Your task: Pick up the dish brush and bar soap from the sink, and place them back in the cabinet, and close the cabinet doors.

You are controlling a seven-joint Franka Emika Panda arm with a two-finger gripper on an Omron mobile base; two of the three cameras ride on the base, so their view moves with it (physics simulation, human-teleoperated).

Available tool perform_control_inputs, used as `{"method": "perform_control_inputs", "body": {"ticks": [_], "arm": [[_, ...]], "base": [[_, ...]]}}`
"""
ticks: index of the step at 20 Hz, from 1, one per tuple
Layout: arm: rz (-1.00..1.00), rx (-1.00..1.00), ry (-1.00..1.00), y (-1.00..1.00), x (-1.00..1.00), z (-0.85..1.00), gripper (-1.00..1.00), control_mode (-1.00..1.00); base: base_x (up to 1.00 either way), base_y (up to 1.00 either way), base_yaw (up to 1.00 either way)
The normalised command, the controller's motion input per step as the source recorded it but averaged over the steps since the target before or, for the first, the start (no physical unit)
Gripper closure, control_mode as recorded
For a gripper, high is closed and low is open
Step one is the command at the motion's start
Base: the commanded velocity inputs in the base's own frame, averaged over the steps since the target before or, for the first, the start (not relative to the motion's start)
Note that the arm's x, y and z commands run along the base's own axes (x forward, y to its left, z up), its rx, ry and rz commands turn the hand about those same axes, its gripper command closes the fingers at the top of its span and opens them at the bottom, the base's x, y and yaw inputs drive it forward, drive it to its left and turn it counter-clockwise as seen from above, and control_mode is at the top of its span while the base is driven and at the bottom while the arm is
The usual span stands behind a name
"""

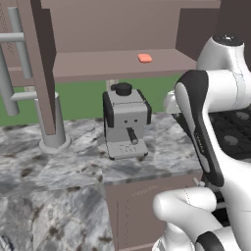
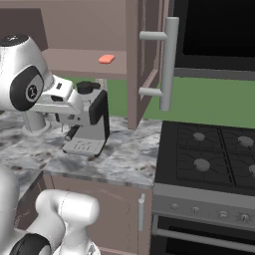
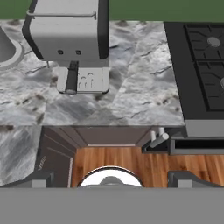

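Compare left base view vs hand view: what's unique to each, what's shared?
Left base view: the salmon-pink bar soap lying on the shelf of the open taupe-brown wall cabinet, and an open panelled cabinet door with a silver bar handle.

Hand view: the wooden floor below the counter edge, and the end effector with its jaws wide apart and nothing between them.

Both: the grey coffee machine on the marbled grey countertop, and the black stove top beside it.

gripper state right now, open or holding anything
Two-finger gripper: open, jaws spread wide and nothing between them, hanging over the marbled grey countertop edge.
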Motion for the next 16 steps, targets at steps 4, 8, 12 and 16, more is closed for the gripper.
{"method": "perform_control_inputs", "body": {"ticks": [4,8,12,16], "arm": [[0.0,0.0,0.03,0.0,-0.21,-0.03,-1.0,-1.0],[0.0,0.0,0.0,0.0,-0.23,0.0,-1.0,-1.0],[0.0,0.0,0.0,0.0,-0.19,-0.04,-1.0,-1.0],[0.0,0.0,0.0,0.0,-0.1,-0.02,-1.0,1.0]], "base": [[0.0,0.0,0.0],[0.0,0.0,0.0],[0.0,0.0,0.0],[-0.1,0.0,0.0]]}}
